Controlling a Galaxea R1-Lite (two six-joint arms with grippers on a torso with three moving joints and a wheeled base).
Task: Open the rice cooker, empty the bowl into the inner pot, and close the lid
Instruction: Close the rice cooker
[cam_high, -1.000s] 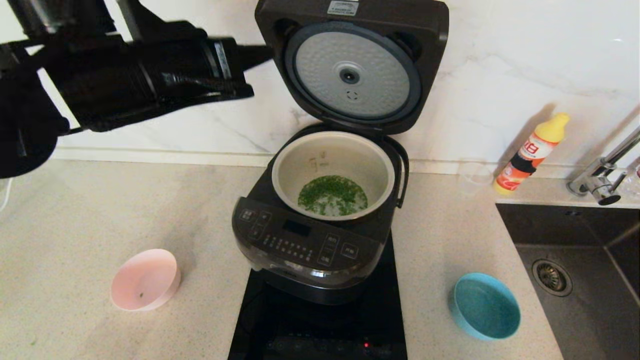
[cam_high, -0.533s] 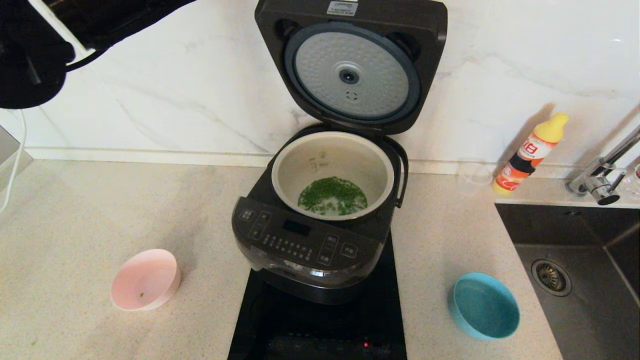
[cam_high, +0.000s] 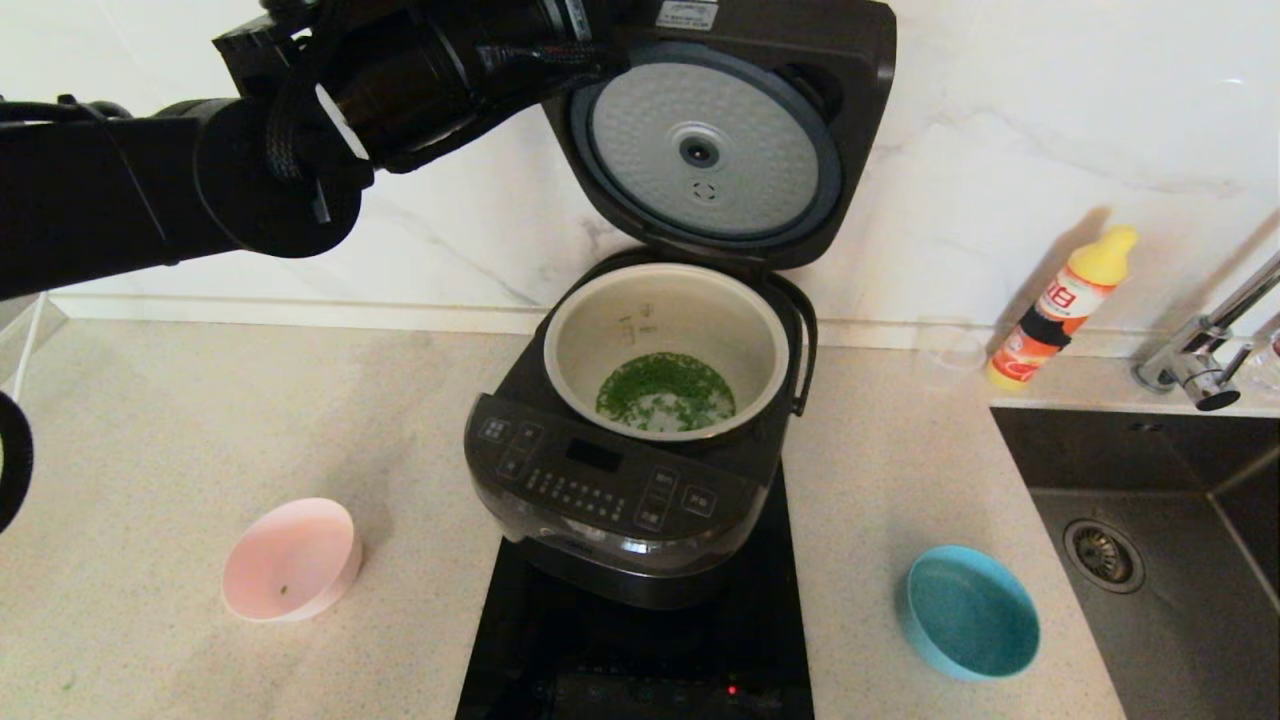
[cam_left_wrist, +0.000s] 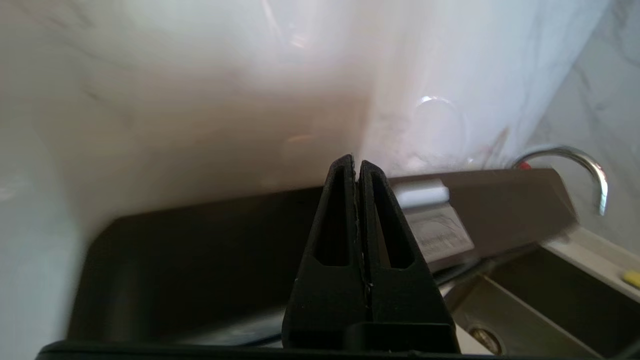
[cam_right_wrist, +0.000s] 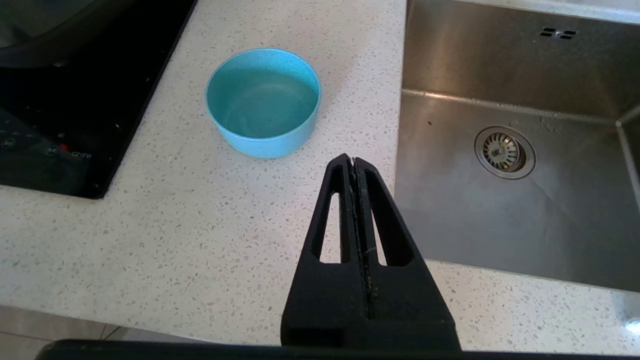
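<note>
The left gripper (cam_left_wrist: 356, 165) is seen raised high behind the upper edge of the open lid (cam_high: 720, 140), its two fingers pressed together with nothing between them. In the left wrist view the dark back of the lid (cam_left_wrist: 200, 260) lies just below and beyond the fingertips, with the white marble wall (cam_left_wrist: 175, 90) behind it; whether the tips touch the lid cannot be told. In the head view the left arm (cam_high: 300, 130) is stretched across from the left at the height of the lid's top corner, and the gripper itself is hidden there.

Below the left gripper, the rice cooker (cam_high: 620, 500) is stood on a black induction hob (cam_high: 640, 660), its lid held upright with the dimpled silver disc facing forward. The inner pot (cam_high: 665, 345) is seated in the cooker, and chopped greens (cam_high: 665, 390) are spread over its bottom. The pink bowl (cam_high: 290, 560) is set on the speckled countertop (cam_high: 200, 430), well below and to the left of the left gripper, upright, with only a speck or two of green left inside.

The right gripper (cam_right_wrist: 354, 162) is held low over the front of the countertop (cam_right_wrist: 150, 240), its fingers likewise closed on nothing. Just ahead of it a teal-blue bowl (cam_right_wrist: 262, 102) is placed, and the steel sink (cam_right_wrist: 505, 150) lies beside it. Beyond the sink, an orange bottle with a yellow cap (cam_high: 1065, 305) is stood against the wall.
</note>
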